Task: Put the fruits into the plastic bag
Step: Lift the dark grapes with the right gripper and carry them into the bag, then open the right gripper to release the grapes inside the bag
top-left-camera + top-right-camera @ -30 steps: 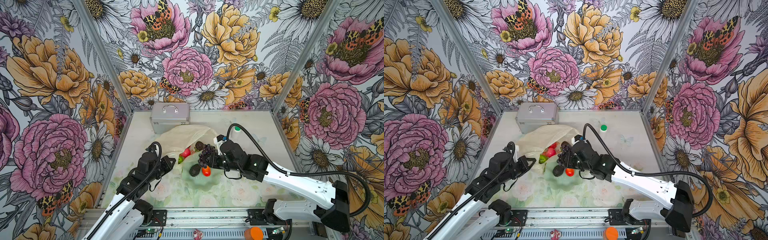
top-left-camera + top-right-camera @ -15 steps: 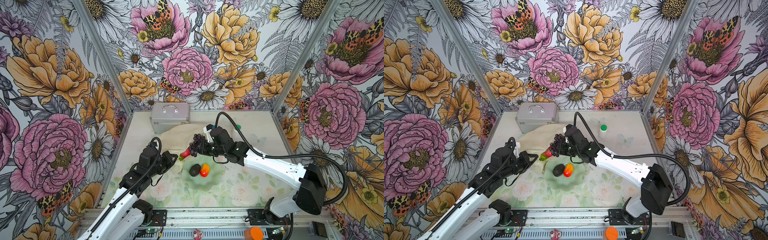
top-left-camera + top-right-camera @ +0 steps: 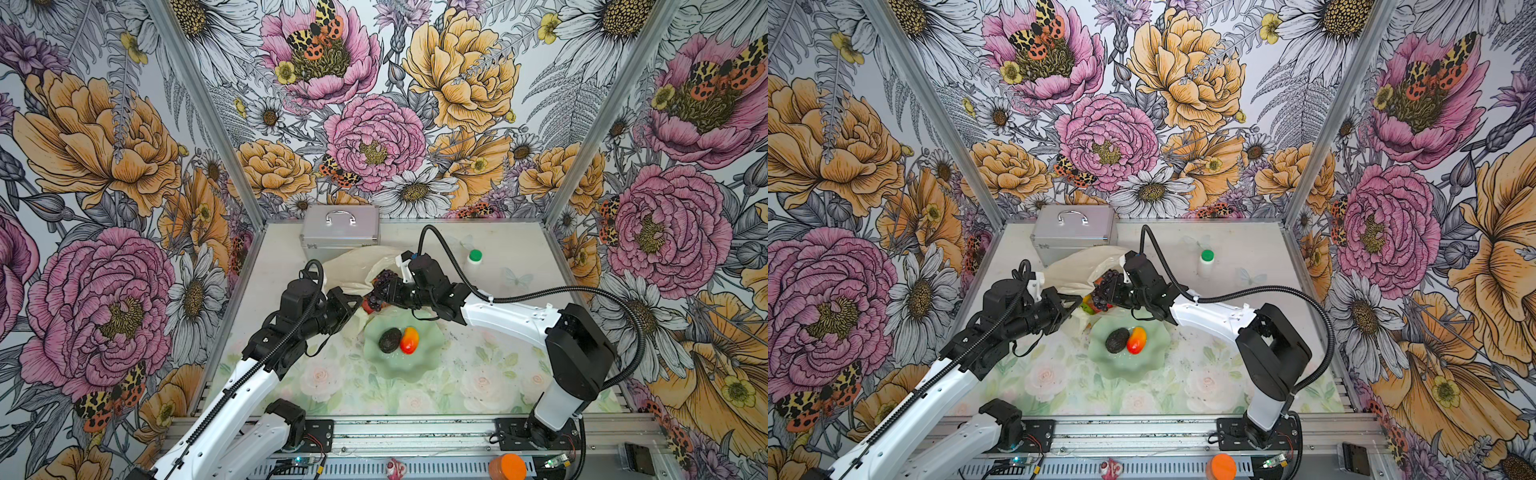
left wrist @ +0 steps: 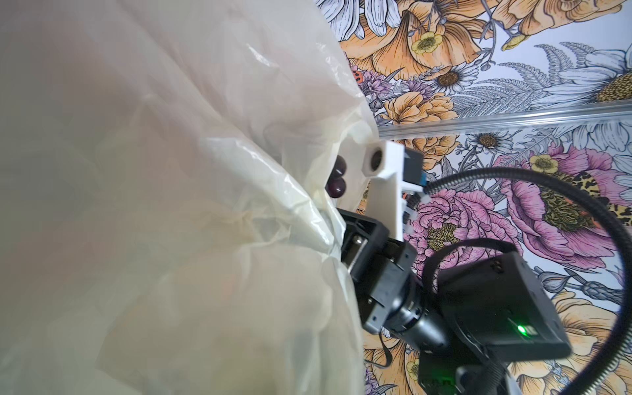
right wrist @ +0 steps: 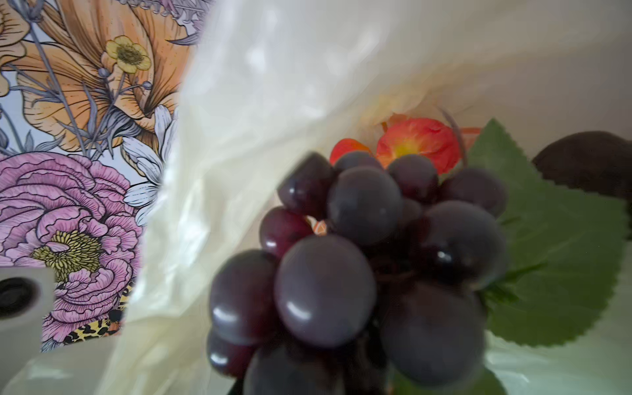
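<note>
left claw: left gripper (image 3: 352,302) has its jaws together, pinching the near edge of the bag mouth; film hides the tips in the left wrist view.
right claw: right gripper (image 3: 392,293) is clamped on the dark purple grape bunch (image 3: 381,284).
grapes: bunch sits at the bag mouth, between the two grippers and just past the bowl's far rim; it fills the right wrist view (image 5: 359,266), with a green serrated leaf (image 5: 554,246) beside it.
bag: large crinkly translucent pale-yellow plastic bag (image 3: 353,268) lies between the case and the bowl, mouth facing the bowl; visible in both top views (image 3: 1079,270).
inside bag: red-orange fruit (image 5: 417,143) with a yellow patch, behind the grapes.
bowl: pale green scalloped bowl (image 3: 430,357) holds a dark brown bumpy avocado (image 3: 390,340) and an orange-yellow mango (image 3: 409,339), touching side by side.
other: silver metal case (image 3: 340,226) with handle stands at the back wall, just behind the bag; small white bottle (image 3: 473,259) with a green cap stands well apart on the right.
</note>
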You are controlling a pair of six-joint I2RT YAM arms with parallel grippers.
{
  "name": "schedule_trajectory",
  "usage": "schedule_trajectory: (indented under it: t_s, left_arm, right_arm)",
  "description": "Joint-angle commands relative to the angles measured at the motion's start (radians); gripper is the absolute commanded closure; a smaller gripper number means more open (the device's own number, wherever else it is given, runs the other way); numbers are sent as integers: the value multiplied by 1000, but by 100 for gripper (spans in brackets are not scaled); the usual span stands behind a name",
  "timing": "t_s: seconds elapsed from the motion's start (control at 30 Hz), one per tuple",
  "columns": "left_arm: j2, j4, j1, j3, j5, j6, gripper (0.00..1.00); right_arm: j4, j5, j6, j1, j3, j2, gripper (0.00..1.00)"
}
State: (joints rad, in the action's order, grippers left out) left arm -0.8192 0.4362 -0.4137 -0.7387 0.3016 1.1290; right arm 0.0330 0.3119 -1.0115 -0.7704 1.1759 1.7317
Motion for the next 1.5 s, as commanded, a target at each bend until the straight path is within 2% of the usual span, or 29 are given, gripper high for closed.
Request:
schedule_trajectory:
  t_s: [0.0, 0.3, 0.43, 0.47, 0.63, 0.8, 1.2, 1.47]
  left_arm:
    - [0, -24, 9, -21, 24, 17, 100]
    - [3, -24, 7, 0, 29, 20, 100]
    - [10, -24, 6, 8, 26, 20, 100]
    - [13, -23, 7, 11, 25, 21, 100]
    - [30, -26, 10, 35, 22, 27, 100]
    - [49, -34, 16, 59, 20, 35, 100]
    - [64, -52, 21, 94, 4, 29, 100]
    - [54, -71, 20, 96, 5, 19, 100]
  right_arm:
    - [-50, 35, -22, 20, 56, 37, 67]
    - [29, 59, -58, 75, 178, 195, 60]
    - [50, 77, -80, 95, 219, 256, 54]
    - [57, 79, -78, 97, 229, 263, 51]
    - [115, 75, -46, 105, 255, 258, 24]
    - [161, 64, -6, 111, 254, 211, 12]
    - [295, 27, 97, 111, 201, 17, 11]
    - [445, 3, 153, 95, 137, -152, 12]
